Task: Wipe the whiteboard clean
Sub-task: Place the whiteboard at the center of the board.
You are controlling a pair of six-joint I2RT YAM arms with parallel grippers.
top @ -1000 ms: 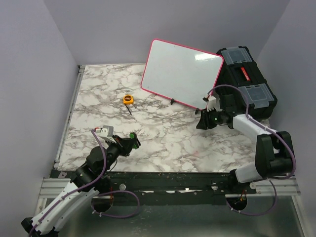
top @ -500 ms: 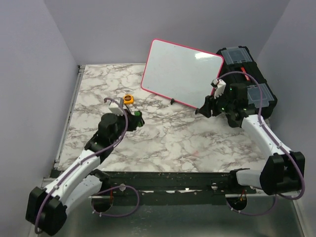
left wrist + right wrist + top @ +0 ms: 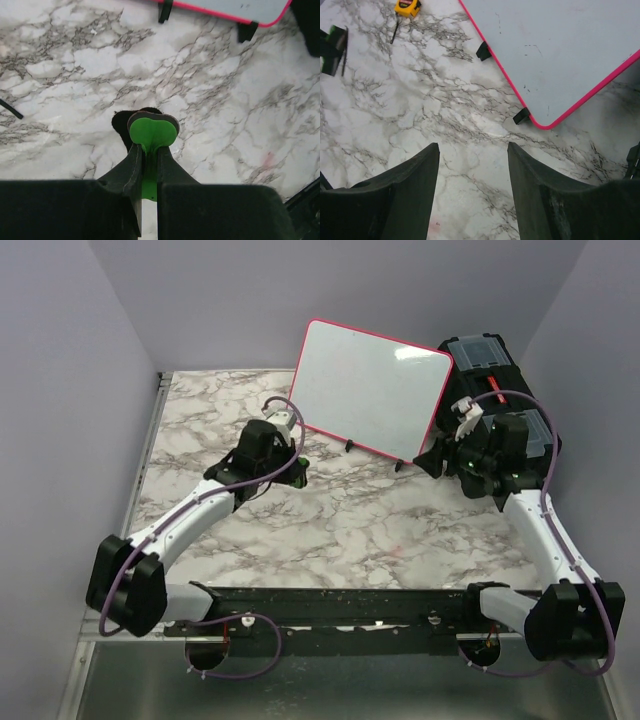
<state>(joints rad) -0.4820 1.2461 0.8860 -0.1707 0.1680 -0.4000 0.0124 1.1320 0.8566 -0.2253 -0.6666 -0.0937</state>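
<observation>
whiteboard (image 3: 368, 385): far side of the table (image 3: 350, 530), right of centre. White face, pink-red rim, rounded corners. Stands tilted back on its small black feet (image 3: 521, 116).
board face: mostly blank in the top view. The right wrist view shows a few faint dark specks; I can't read any lettering.
toolbox (image 3: 505, 390): black, far right. The board's right end overlaps it in the top view; can't tell if they touch.
left claw (image 3: 298, 470): fingers together, a green object held between them. Raised over bare marble, near side of the board's left end and clear of the rim.
right claw (image 3: 433, 458): fingers (image 3: 410, 190) apart, holding nothing, only marble in the gap. Just beside the board's near right corner, on the near side and not touching.
tape measure (image 3: 407, 7): yellow, on the table left of the board. Seen only from the right wrist; the left arm covers that spot from above.
arms: left reaches far and toward centre, right reaches up the right side. Claws well apart.
</observation>
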